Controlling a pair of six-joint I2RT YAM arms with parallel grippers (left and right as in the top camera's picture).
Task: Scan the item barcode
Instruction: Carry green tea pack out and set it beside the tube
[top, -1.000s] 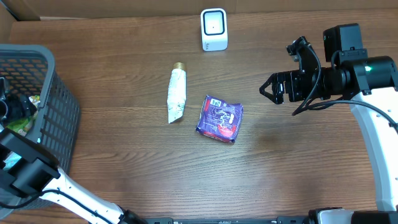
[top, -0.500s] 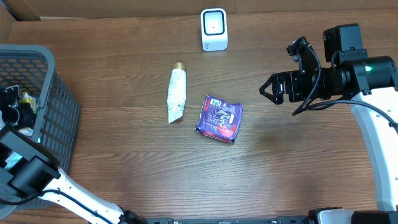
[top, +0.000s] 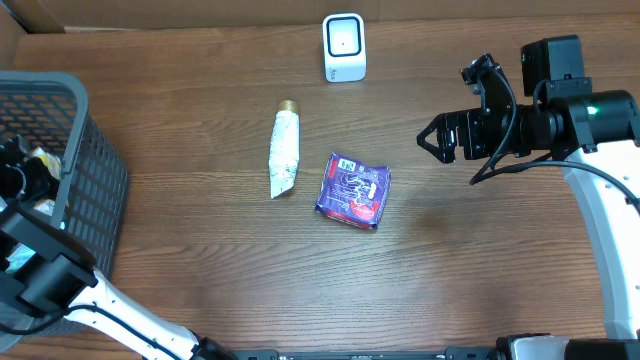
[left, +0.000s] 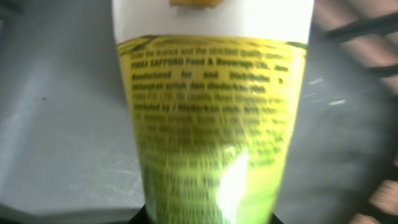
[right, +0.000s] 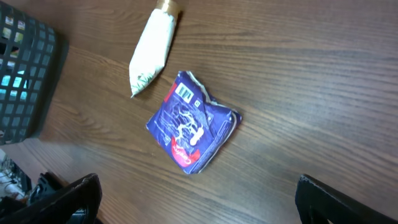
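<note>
Yellow-green item: one, filling the left wrist view. It has a white band at the top and rows of small black print, too blurred to read in full. No barcode shows on the face turned to the camera. It sits directly in front of the left gripper, very close, inside the grey basket.

Left gripper: down in the basket. Its fingers are not visible in its own view (the item blocks nearly everything), but they have closed on the item.

Right gripper: one, raised over the wooden table, fingers spread wide with nothing between them.

Ahead of the right gripper, flat on the table:
- purple packet, one, crumpled, a small white label on its upper corner. It is the nearest thing to the gripper.
- white tube, one, gold cap. It lies just beyond the packet, apart from it.
- white scanner, one, upright near the table's back edge, well apart from both grippers.

Baskets: one. Its other contents are too hidden to count.
</note>
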